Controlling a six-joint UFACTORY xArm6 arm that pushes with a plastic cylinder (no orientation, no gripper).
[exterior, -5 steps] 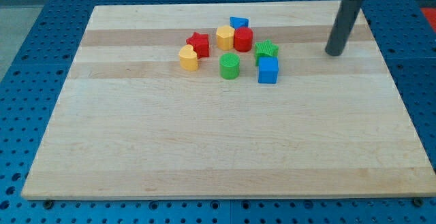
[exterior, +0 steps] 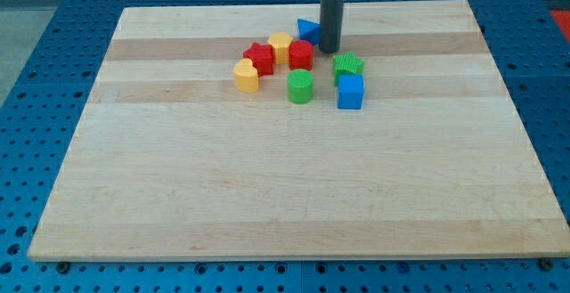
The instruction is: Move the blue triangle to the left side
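Observation:
The blue triangle lies near the view's top centre of the wooden board, partly hidden behind my rod. My tip rests on the board just to the right of the blue triangle and of the red cylinder, touching or nearly touching both. The yellow hexagon block and the red star sit in a row to the left of the red cylinder.
A yellow heart-shaped block lies left of the cluster. A green cylinder sits below and left of my tip; a green star and a blue cube sit below and right of my tip. Blue perforated table surrounds the board.
My rod has moved far left from the board's right side to the cluster. The red cylinder and yellow hexagon have shifted left, now pressed against the red star.

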